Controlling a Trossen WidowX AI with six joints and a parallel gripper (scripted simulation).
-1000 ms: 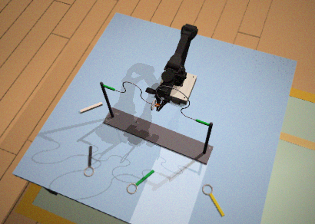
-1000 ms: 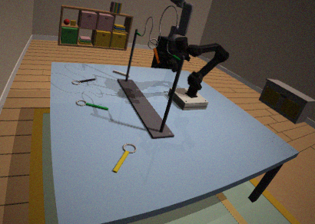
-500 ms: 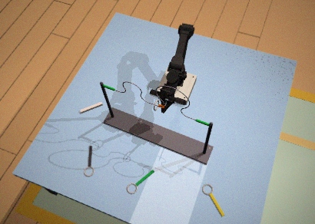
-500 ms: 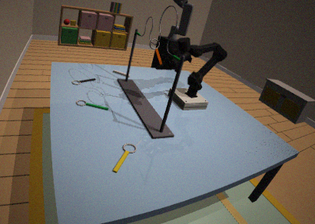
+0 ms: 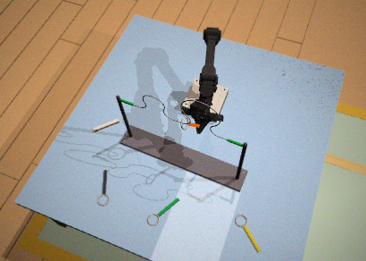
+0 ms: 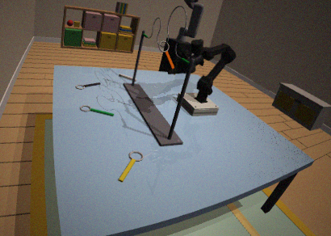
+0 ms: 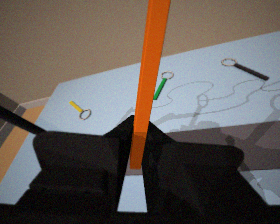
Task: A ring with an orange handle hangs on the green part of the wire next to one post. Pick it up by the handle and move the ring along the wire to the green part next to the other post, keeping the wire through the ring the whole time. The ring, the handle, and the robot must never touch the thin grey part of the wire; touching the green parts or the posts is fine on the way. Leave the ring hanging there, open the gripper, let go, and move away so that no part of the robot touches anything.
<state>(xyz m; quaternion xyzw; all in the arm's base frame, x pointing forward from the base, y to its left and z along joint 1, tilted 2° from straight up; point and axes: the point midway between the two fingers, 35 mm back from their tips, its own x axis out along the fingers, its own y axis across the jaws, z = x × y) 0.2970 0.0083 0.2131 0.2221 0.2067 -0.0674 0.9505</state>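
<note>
My gripper [image 5: 199,127] [image 7: 137,119] is shut on the lower end of the orange handle [image 5: 194,125] [image 6: 170,60] [image 7: 152,60]. The handle's ring [image 6: 160,46] is held in the air around the curly grey wire [image 5: 153,98], about midway between the two posts. The left post [image 5: 124,117] [image 6: 137,57] carries a green part [image 5: 128,102] [image 6: 146,34]. The right post [image 5: 241,161] [image 6: 181,94] carries a green part [image 5: 233,141] too. Both posts stand on a dark base plate [image 5: 178,157] [image 6: 151,114]. I cannot tell whether the ring touches the wire.
Three spare rings lie on the blue table [image 5: 286,115]: dark-handled [image 5: 103,187] [image 6: 89,85] [image 7: 247,69], green-handled [image 5: 166,209] [image 6: 98,111] [image 7: 161,87], yellow-handled [image 5: 250,234] [image 6: 128,167] [image 7: 77,107]. A white stick [image 5: 106,125] lies left of the base plate. The arm's base [image 5: 219,95] [image 6: 198,107] stands behind the wire.
</note>
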